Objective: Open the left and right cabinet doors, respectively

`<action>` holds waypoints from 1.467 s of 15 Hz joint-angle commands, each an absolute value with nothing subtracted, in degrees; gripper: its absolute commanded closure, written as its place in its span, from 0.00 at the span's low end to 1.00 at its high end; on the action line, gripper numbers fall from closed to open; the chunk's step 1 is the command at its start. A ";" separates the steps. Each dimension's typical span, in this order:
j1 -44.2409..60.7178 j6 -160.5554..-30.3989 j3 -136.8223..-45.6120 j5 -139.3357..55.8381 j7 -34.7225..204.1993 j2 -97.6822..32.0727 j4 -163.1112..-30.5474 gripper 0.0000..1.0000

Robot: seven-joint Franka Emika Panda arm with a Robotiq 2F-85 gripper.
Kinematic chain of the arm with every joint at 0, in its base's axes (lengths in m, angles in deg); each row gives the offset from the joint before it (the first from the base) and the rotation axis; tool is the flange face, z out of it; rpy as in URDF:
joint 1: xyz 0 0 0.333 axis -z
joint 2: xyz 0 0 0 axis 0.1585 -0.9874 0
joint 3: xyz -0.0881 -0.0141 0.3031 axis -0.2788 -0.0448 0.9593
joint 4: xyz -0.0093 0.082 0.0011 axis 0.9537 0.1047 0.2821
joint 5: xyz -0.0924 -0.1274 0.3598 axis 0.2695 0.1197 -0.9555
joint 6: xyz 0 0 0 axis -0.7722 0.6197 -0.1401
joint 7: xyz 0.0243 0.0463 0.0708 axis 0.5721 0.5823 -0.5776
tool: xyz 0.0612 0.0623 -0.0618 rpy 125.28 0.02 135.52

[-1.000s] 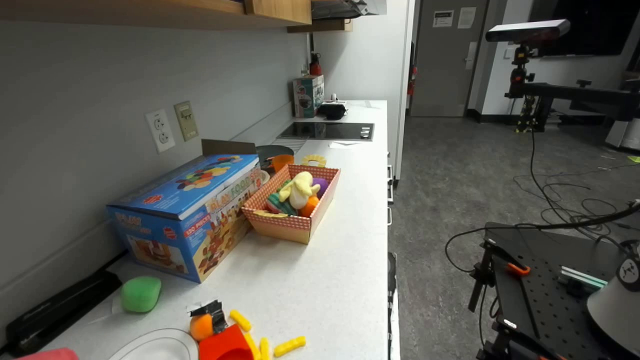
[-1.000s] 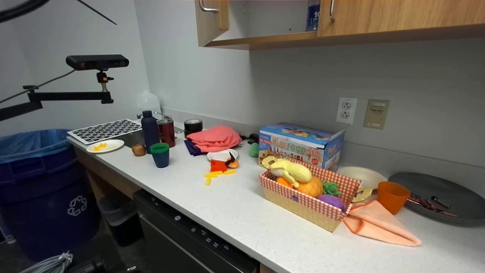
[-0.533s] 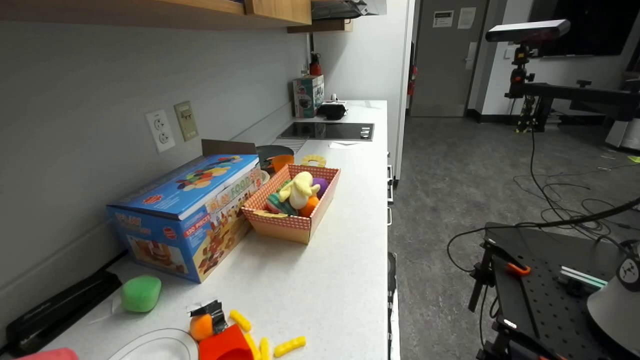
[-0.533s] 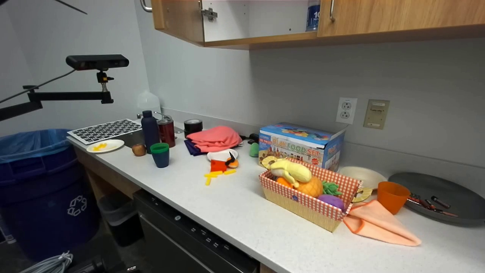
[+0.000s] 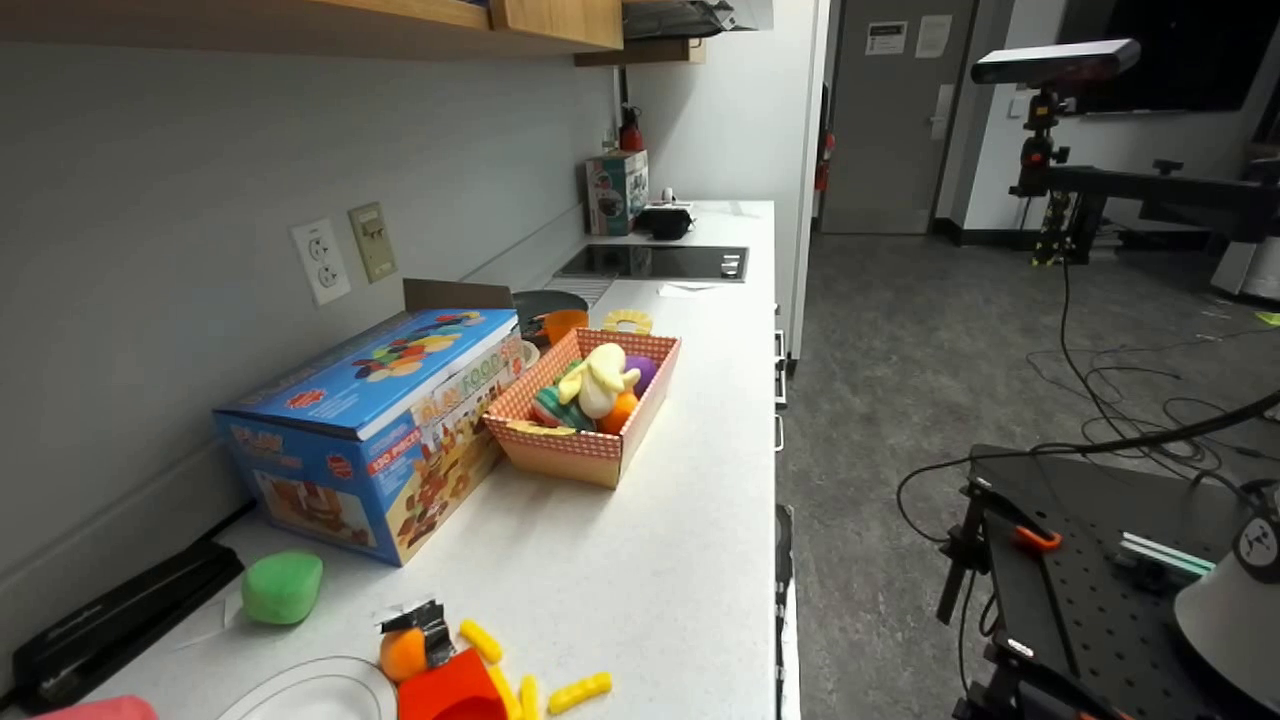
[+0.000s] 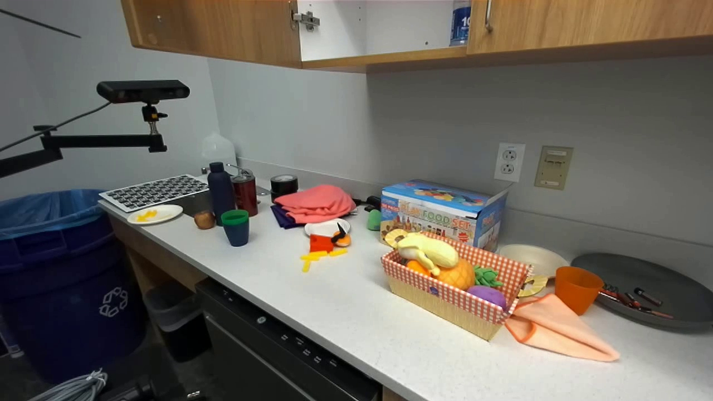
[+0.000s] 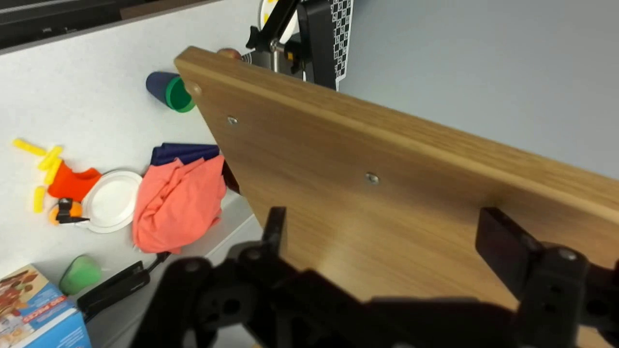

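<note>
The left cabinet door (image 6: 217,30) is swung far outward, its inner face with screw heads turned to the camera in an exterior view. Beside the uncovered shelf, the right cabinet door (image 6: 590,25) lies flat against the cabinet, its metal handle (image 6: 488,15) near its left edge. In the wrist view my gripper (image 7: 384,217) is spread wide with nothing between its fingers. It faces the inner side of the left door (image 7: 338,159); one fingertip (image 7: 503,241) is very near that wood, and contact is unclear. Both exterior views leave the gripper out of frame.
Below the cabinet, the counter (image 6: 345,301) carries a play food box (image 6: 440,214), a checkered basket (image 6: 445,303), a bottle (image 6: 221,192) and cups. A camera on an arm (image 6: 143,92) stands at the left. The robot's base (image 5: 1240,610) shows in an exterior view.
The left cabinet door has swung steadily further outward to the left, its handle passing out of view. The right door and the counter items have stayed put. A cable near the base shifted slightly.
</note>
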State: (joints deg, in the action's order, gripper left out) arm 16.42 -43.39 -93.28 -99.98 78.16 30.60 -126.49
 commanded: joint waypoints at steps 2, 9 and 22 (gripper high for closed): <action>16.44 -41.85 -93.12 -100.80 75.18 37.08 -130.36 0.00; 18.76 -41.25 -101.27 -96.06 65.85 41.51 -128.81 0.00; 19.88 -41.79 -105.94 -93.58 63.18 42.57 -128.73 0.00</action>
